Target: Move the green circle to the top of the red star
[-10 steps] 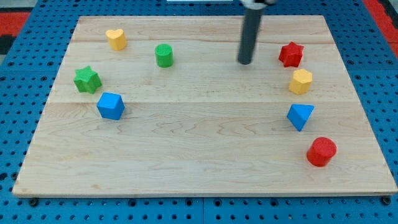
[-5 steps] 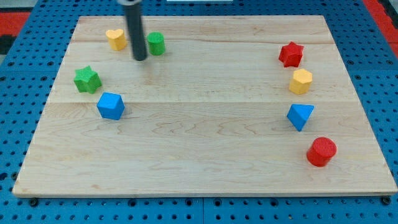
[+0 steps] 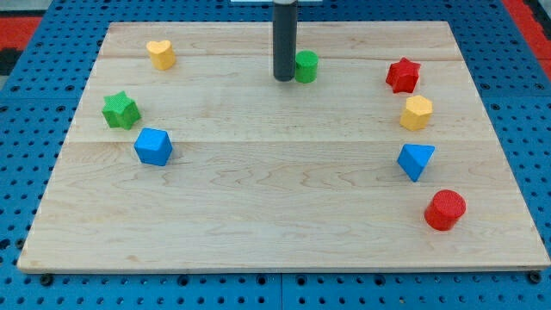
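This arm carries no jaws at all, so there is nothing to be open or closed; it ends in a straight dark rod, and my tip (image 3: 284, 79) sits on the desk (image 3: 258, 207) near the view's top, a little right of centre. The green circle (image 3: 306, 66) is pressed right against the rod's right side, touching or all but touching it, partly tucked behind it from where I stand.

Further toward the view's right, well apart from the green circle and at about the same height, is the red star (image 3: 402, 75). Just below that star sits the yellow hexagon (image 3: 416, 113), then the blue triangle (image 3: 415, 161), and lowest on that side the red circle (image 3: 444, 210).

Over on the view's left, the yellow heart (image 3: 160, 54) lies near the top edge of the desk. Below it and further left is the green star (image 3: 120, 110), with the blue block (image 3: 153, 146), a cube-like shape, just below and to its right.

The wooden desk rests on a blue pegboard surface (image 3: 26, 129).
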`<state>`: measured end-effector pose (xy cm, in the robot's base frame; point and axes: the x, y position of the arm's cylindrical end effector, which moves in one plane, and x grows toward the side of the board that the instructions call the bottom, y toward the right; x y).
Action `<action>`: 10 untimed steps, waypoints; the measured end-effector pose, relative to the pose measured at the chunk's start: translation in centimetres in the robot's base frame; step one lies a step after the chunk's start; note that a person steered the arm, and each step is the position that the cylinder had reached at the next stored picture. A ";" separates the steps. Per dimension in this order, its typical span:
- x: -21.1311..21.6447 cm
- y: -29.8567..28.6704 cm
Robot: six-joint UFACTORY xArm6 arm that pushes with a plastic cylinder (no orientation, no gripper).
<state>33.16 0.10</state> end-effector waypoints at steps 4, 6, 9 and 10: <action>-5.0 -0.9; -6.6 4.3; -6.8 12.1; -6.8 14.0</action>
<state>26.34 14.10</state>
